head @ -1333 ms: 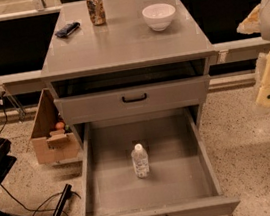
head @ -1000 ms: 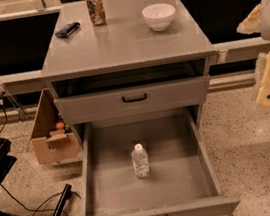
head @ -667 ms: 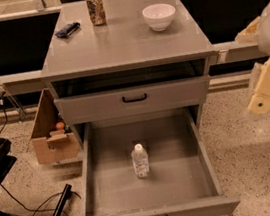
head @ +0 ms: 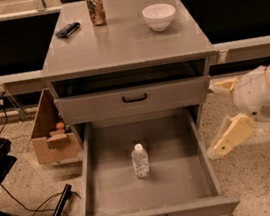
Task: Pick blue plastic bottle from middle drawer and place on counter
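Bottle (head: 140, 161): upright, mid-floor of open drawer (head: 111, 184), below bench (head: 125, 40) front edge. Gripper (head: 214, 118): empty, fingers apart, off front-right corner. Best lowered from above, closing gently below cap.

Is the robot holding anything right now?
No. The gripper is empty, to the right of the open middle drawer; the blue plastic bottle stands untouched inside.

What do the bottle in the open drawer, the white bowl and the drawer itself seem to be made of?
The blue plastic bottle looks like thin clear plastic, see-through with a white cap. The bowl looks like glossy white ceramic, possibly plastic. The middle drawer looks like matt grey painted metal, flat and thin-walled. The hand hangs open right of the drawer, cream, likely plastic.
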Action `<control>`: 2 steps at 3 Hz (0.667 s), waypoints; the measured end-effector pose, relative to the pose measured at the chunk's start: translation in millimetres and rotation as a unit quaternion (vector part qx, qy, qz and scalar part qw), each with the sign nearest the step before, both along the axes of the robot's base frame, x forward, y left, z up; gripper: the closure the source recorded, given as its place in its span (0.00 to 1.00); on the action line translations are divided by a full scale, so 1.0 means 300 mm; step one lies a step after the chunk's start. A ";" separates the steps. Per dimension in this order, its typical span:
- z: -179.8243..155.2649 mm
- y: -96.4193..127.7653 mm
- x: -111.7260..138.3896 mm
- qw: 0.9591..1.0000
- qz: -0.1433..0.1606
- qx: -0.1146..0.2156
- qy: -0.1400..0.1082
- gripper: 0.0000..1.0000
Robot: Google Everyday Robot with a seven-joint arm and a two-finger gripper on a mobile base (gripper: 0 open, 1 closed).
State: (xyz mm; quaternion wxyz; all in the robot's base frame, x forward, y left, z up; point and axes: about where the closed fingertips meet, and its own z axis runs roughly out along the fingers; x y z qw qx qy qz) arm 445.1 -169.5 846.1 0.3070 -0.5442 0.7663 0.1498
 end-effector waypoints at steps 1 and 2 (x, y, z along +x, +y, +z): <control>-0.136 0.088 0.048 0.992 -0.004 0.117 -0.039 0.00; -0.197 0.161 0.158 0.969 -0.028 0.226 -0.098 0.00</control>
